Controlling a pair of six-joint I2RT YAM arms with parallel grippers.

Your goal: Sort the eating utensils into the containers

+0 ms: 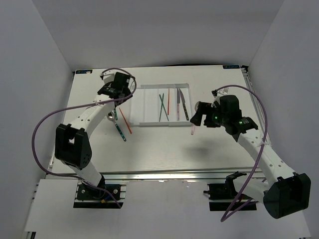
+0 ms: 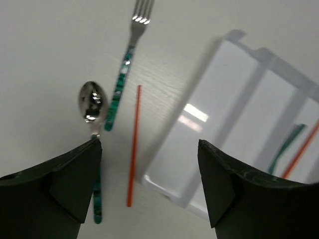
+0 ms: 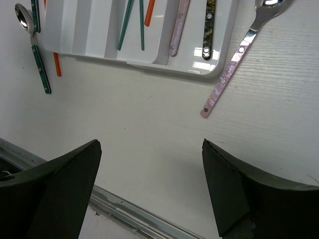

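The white tray (image 1: 149, 102) lies at the table's back middle. It holds two crossed teal chopsticks (image 1: 162, 106), an orange-red chopstick (image 1: 168, 99), a pink-handled utensil (image 3: 178, 27) and a dark-handled one (image 3: 210, 25). Left of the tray lie a teal-handled spoon (image 2: 92, 102), a teal-handled fork (image 2: 127, 59) and an orange-red chopstick (image 2: 133, 149). My left gripper (image 2: 149, 199) is open and empty, hovering above the utensils left of the tray. A pink-handled spoon (image 3: 234, 64) lies just right of the tray. My right gripper (image 3: 149, 189) is open and empty above the pink-handled spoon.
The table's metal front rail (image 3: 134, 214) runs below the right gripper. White walls enclose the table at left, back and right. Purple cables (image 1: 40, 124) loop off both arms. The left arm (image 1: 92, 117) reaches over the table's left side.
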